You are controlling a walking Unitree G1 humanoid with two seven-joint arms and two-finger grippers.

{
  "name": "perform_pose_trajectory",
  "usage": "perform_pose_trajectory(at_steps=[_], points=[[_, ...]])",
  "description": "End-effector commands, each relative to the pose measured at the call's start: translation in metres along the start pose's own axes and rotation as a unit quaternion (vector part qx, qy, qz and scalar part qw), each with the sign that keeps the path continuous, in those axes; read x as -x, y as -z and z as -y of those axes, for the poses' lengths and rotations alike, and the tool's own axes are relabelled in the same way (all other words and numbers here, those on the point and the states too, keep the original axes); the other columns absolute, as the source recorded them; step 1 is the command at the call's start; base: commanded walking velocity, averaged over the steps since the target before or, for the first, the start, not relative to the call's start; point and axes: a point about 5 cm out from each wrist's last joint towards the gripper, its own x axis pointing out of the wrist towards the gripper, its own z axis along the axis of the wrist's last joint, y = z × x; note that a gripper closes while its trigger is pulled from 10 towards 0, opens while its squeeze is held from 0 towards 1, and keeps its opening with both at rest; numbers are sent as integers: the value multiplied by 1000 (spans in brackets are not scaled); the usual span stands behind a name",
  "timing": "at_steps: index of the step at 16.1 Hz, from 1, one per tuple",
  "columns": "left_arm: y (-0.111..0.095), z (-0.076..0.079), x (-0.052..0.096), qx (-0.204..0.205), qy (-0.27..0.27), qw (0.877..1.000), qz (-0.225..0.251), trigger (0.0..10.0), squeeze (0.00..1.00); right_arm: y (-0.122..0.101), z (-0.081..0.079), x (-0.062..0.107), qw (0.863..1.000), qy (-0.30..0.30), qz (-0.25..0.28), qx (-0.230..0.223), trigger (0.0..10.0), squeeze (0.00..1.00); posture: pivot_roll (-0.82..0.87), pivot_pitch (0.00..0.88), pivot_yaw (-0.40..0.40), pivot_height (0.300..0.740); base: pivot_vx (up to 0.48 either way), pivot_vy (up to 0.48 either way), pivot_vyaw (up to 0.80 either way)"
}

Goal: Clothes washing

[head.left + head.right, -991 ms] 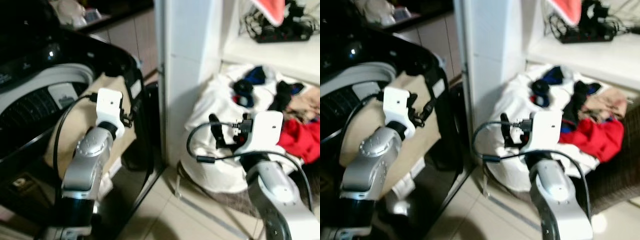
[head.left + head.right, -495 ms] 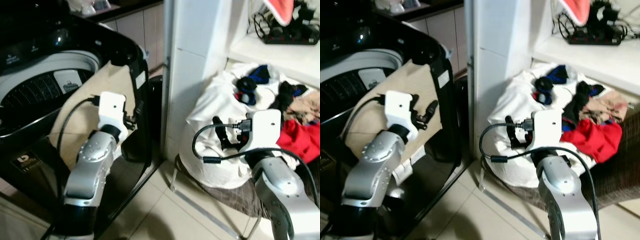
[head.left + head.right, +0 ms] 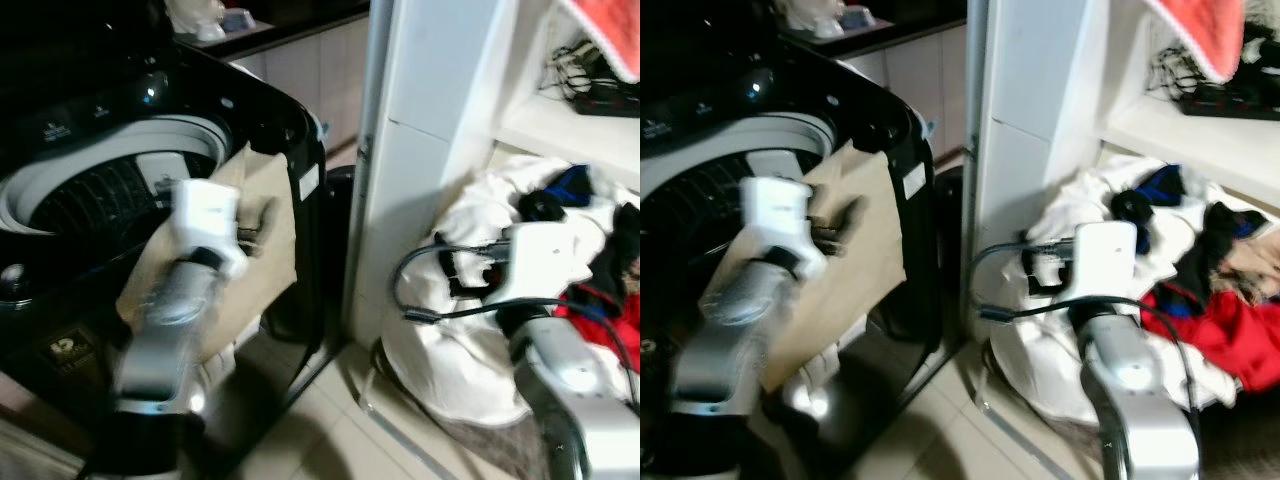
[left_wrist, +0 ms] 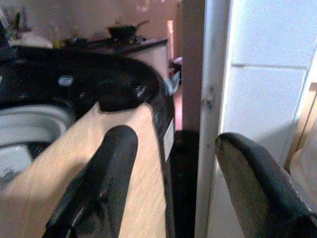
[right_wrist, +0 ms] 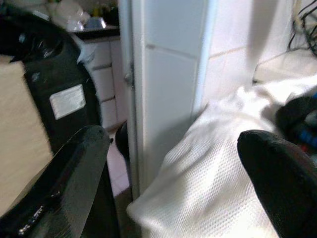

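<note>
Tiled floor (image 3: 330,420) between the washer and the laundry pile is the only open lane, narrow, pinched by the white pillar (image 3: 420,150) edge.

Left pincer (image 4: 168,188) is raised at the washing machine (image 3: 150,110) corner, fingers spread wide with nothing between them, released. Head views are blurred on that arm. The left wrist view has the stiff tan sheet standing against the washer's black rim right under one finger; I can't tell if they touch. Past the fingers there's a dark gap between the washer's side and the pillar.

Right pincer (image 5: 173,173) is held out level in front of the laundry pile, fingers also spread wide, holding nothing. The right wrist view shows the white mesh fabric (image 5: 208,183) just ahead of it, apart from the fingertips.

The head views give what the wrist cameras miss: the open drum (image 3: 90,190) with its grey ring, stiff tan sheet standing against the front, and the pile's red garment (image 3: 1230,340), blue and black pieces on top of the white fabric. Farther back is a shelf (image 3: 1200,130) with black cables and a red cloth (image 3: 1200,35) hanging above. The left wrist view alone catches a dark pan (image 4: 124,32) on the far worktop (image 4: 129,44).
</note>
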Motion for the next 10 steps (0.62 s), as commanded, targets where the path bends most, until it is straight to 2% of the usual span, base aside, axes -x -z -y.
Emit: perform_pose_trajectory(at_steps=[1,2,9,10], points=[[-6,-6,-2,-4,-6,1000,6,10000,0,-9,-5,2,1000,-4,19,-5,10000,0,-172,0,36,740,364,0,-800],[-6,-6,-2,-4,-5,1000,6,10000,0,-9,-5,3,1000,-3,19,-4,10000,0,-175,0,40,740,364,0,-800],[-5,0,-4,7,4,1000,4,10000,0,-14,-3,7,1000,8,28,-4,10000,0,-183,0,49,740,350,0,0],[-5,0,-3,14,-4,1000,9,10000,0,-15,-4,7,1000,4,27,-4,10000,0,-182,0,44,740,0,0,0]])
